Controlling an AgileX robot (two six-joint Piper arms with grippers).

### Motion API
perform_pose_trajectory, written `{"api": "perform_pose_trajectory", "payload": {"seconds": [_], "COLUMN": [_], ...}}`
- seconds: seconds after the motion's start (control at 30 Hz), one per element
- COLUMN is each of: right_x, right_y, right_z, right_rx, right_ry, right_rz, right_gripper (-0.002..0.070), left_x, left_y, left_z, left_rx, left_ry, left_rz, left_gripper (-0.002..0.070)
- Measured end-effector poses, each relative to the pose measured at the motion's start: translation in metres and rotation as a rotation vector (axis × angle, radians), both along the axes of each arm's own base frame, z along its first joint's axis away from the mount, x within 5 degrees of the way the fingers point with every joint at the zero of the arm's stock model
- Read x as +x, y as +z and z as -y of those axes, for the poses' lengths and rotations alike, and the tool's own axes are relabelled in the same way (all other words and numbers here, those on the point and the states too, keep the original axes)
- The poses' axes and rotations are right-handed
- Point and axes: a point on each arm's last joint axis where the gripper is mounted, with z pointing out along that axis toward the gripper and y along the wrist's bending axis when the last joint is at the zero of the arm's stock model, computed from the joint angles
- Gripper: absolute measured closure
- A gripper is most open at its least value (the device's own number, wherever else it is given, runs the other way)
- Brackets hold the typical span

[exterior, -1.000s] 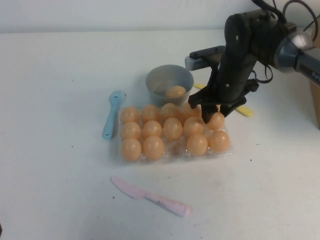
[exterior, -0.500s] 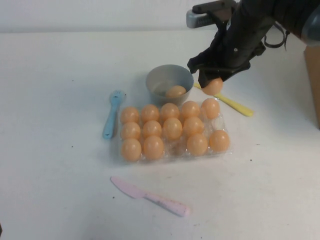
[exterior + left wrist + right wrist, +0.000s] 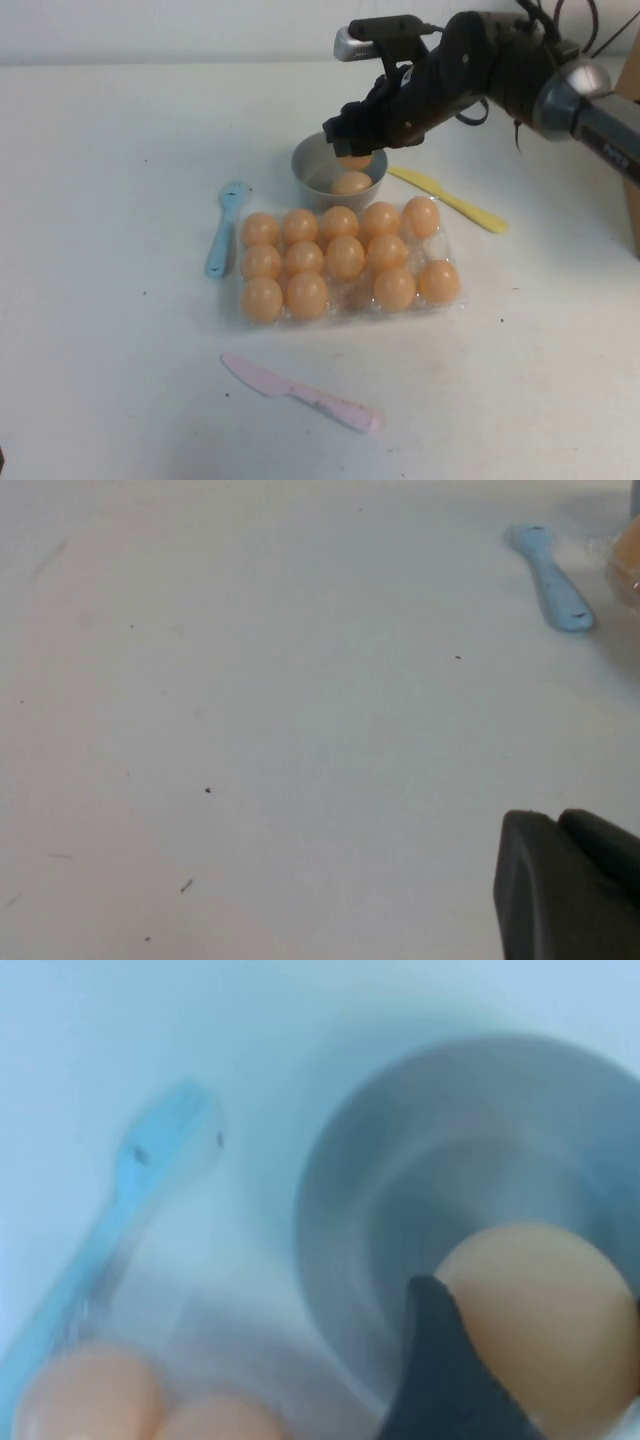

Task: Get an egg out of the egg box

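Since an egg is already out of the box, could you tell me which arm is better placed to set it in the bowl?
Right. The right gripper holds the egg directly above the bowl. The left gripper hangs over bare table near the blue spoon, holding nothing.

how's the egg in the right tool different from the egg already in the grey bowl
The held egg hangs in the air, clamped by the right tool over the grey bowl; the bowl egg rests inside on the bottom. The held egg is mostly hidden by the tool; the bowl egg shows nearly whole. Both are the same pale orange, smooth, and out of the egg box. The left tool is parked away from both.
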Motion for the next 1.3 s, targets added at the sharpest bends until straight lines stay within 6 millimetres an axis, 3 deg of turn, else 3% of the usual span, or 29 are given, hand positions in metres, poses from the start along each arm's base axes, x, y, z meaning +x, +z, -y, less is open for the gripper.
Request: {"api": "perform_pose_trajectory", "payload": {"seconds": [0.2, 0.4, 0.5, 0.57, 0.67, 0.77, 0.93, 1.0, 1.3], "right_x": [0.016, 0.018, 0.017, 0.015, 0.005, -0.010, -0.048, -0.062, -0.170], "right_y": [-0.020, -0.022, -0.019, -0.011, 0.018, 0.060, 0.108, 0.108, 0.117], "right_z": [-0.009, -0.009, -0.009, -0.009, -0.006, 0.001, 0.021, 0.031, 0.094], "right_rx": [0.083, 0.085, 0.079, 0.077, 0.084, 0.107, 0.150, 0.157, 0.202], "right_ry": [-0.034, -0.038, -0.029, -0.017, 0.001, 0.012, -0.009, -0.028, -0.098], "right_rz": [0.069, 0.088, 0.077, 0.069, 0.080, 0.125, 0.218, 0.252, 0.523], "right_gripper": [0.0330, 0.0219, 0.0213, 0.0241, 0.0391, 0.0583, 0.0678, 0.0685, 0.0692], "left_x": [0.000, 0.000, 0.000, 0.000, 0.000, 0.000, 0.000, 0.000, 0.000], "left_y": [0.000, 0.000, 0.000, 0.000, 0.000, 0.000, 0.000, 0.000, 0.000], "left_z": [0.000, 0.000, 0.000, 0.000, 0.000, 0.000, 0.000, 0.000, 0.000], "left_rx": [0.000, 0.000, 0.000, 0.000, 0.000, 0.000, 0.000, 0.000, 0.000], "left_ry": [0.000, 0.000, 0.000, 0.000, 0.000, 0.000, 0.000, 0.000, 0.000], "left_rz": [0.000, 0.000, 0.000, 0.000, 0.000, 0.000, 0.000, 0.000, 0.000], "left_gripper": [0.0678, 0.0678, 0.0678, 0.0678, 0.0678, 0.0678, 0.0678, 0.0678, 0.0678]}}
